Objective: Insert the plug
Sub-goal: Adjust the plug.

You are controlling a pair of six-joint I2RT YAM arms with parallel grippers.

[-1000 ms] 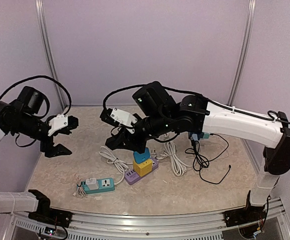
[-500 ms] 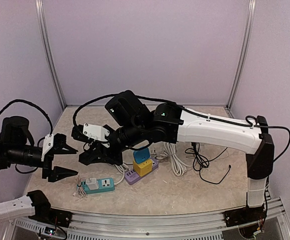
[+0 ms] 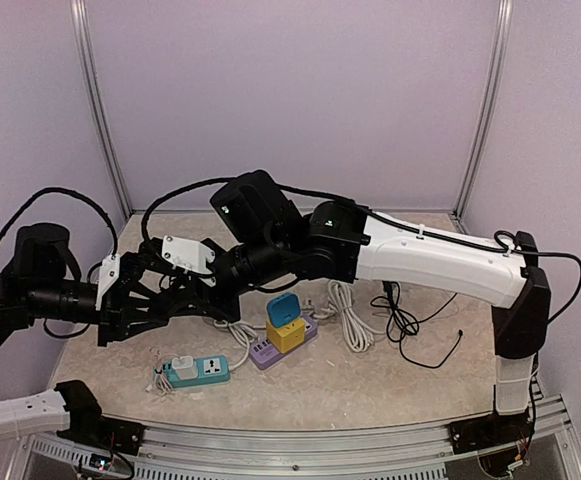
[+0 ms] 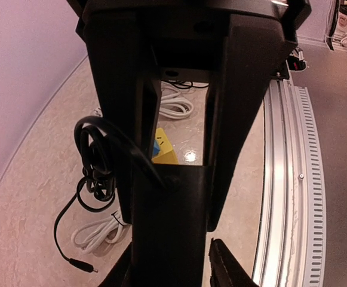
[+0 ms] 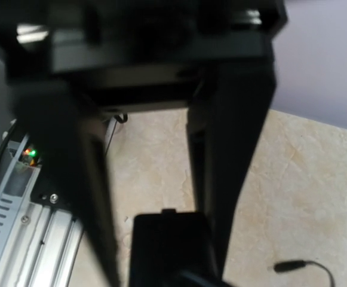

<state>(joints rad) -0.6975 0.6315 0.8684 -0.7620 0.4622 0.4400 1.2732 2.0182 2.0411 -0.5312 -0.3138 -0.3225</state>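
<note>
Teal power strip [image 3: 195, 371] lies nearest me, low and left of centre in the top view, with a white adapter [image 3: 184, 366] seated in it. Just behind it, a purple strip [image 3: 265, 352] carries a yellow block [image 3: 286, 333] and a blue block [image 3: 282, 309]. Above the counter [image 3: 370, 390], at left centre, both arms meet tip to tip. My right hand [image 5: 161, 263] pinches the black plug [image 5: 168, 242] between its fingertips. My left hand [image 4: 173, 218] brackets the same spot closely; whether it presses on anything I cannot tell. Toward the right lie white cables [image 3: 350, 318] and a black cable [image 3: 410, 328].
</note>
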